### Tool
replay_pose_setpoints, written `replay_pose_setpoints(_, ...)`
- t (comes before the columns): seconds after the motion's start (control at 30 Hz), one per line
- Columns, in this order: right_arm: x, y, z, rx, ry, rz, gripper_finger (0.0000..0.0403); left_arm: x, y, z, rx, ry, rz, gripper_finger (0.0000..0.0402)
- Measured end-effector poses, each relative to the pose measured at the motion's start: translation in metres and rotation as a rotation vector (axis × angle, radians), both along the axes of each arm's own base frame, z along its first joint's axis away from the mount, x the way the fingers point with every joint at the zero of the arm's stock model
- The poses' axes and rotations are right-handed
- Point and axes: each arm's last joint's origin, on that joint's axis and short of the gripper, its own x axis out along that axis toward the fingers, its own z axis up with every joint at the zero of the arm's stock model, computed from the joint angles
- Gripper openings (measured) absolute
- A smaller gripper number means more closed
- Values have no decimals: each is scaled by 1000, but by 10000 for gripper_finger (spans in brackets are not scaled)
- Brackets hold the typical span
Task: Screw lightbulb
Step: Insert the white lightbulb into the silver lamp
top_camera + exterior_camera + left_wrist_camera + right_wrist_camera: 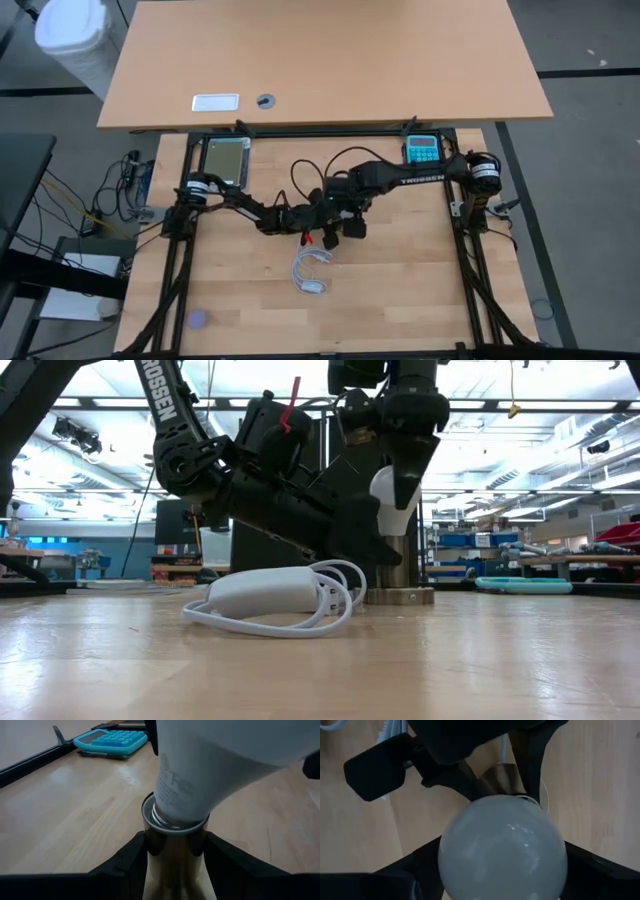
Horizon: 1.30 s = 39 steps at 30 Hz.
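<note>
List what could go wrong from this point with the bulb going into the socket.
1. The lightbulb sits tilted in the socket, so its threads may cross or jam if turned further.
2. The left claw clamps the socket and the right claw holds the globe; uneven force might tip the socket's base off the table.
3. The coiled white cable lies right beside the base and could snag as things twist.
</note>
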Motion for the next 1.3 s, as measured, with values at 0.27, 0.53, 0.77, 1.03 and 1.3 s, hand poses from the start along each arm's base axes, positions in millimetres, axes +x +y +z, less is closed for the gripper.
replay_pose_setpoints(0.27, -2, -18, 0, -27, 12, 30, 330, 0, -1, 0, -1, 2, -10, 175)
replay_pose_setpoints(0.53, 1, -9, 0, -24, -8, 96, 350, 0, -1, 0, -1, 7, -9, 175)
replay_pose_setpoints(0.77, 1, -9, 6, -42, -42, 98, 348, 0, -1, 0, -1, 8, -10, 175)
replay_pose_setpoints(1.03, -22, -12, 52, -119, -194, 61, 348, 0, -1, 0, -11, 5, -6, 175)
replay_pose_setpoints(1.3, -67, -3, 59, -143, -344, -36, 348, 0, -1, 0, -11, 5, -6, 174)
